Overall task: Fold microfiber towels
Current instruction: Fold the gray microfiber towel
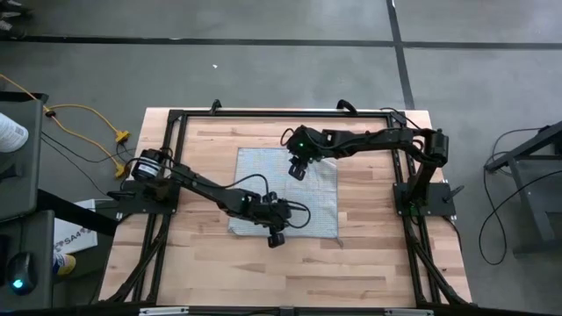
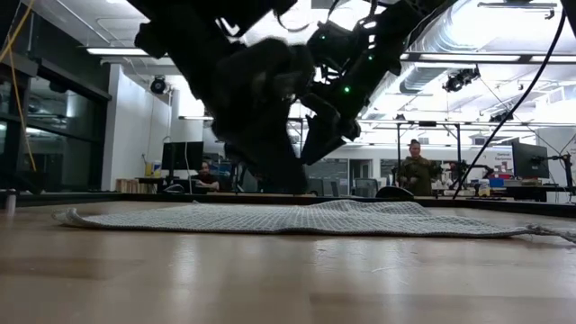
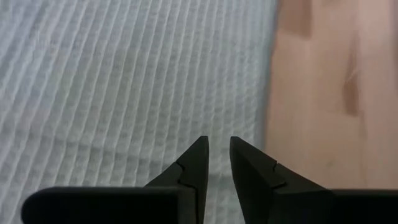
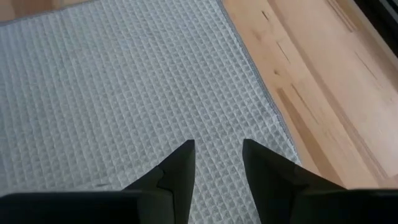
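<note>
The light grey-blue microfiber towel lies spread flat on the wooden tabletop; in the low view the towel is a thin, slightly rumpled strip. My left gripper hovers over the towel's near edge, open by a narrow gap, with ribbed cloth below it. My right gripper hovers over the towel's far part, open wider, with the cloth and one towel edge in front of it. Nothing sits between either pair of fingers.
A black frame runs around the tabletop. Bare wood lies left, right and near of the towel. A yellow cable lies off the table at the left. People sit at desks in the room behind.
</note>
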